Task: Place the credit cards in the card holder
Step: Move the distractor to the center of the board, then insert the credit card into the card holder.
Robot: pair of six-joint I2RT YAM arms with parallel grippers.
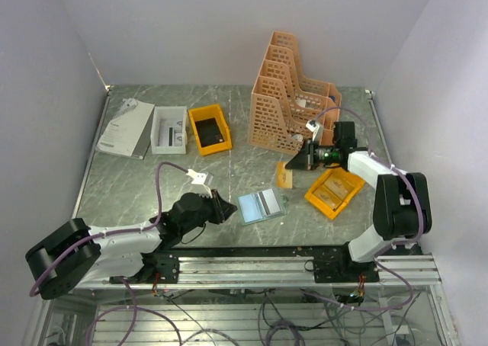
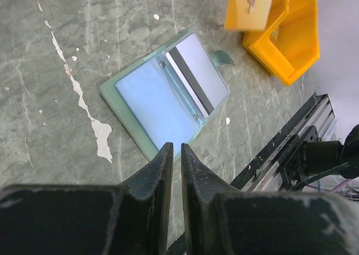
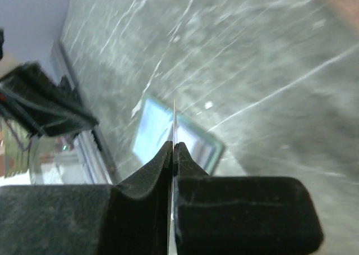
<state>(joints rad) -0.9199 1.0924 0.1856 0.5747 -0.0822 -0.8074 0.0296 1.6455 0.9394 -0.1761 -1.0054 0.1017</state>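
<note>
The card holder (image 1: 261, 205) lies open on the table, bluish inside, with one pale card with a dark stripe in its right pocket (image 2: 199, 78). My left gripper (image 1: 226, 207) is shut and empty, just left of the holder; in the left wrist view its tips (image 2: 175, 149) sit at the holder's (image 2: 151, 98) near edge. My right gripper (image 1: 296, 163) is shut on a tan credit card (image 1: 285, 176), held above the table behind the holder. That card shows edge-on between the right jaws (image 3: 174, 117), over the holder (image 3: 154, 131). More tan cards (image 1: 332, 186) lie in a yellow bin.
The yellow bin (image 1: 335, 201) holding the cards sits right of the holder. A second yellow bin (image 1: 210, 128), a white box (image 1: 169, 129) and a booklet (image 1: 126, 129) stand at the back left. An orange file rack (image 1: 293, 102) stands behind the right gripper. A metal rail (image 1: 267, 266) runs along the near edge.
</note>
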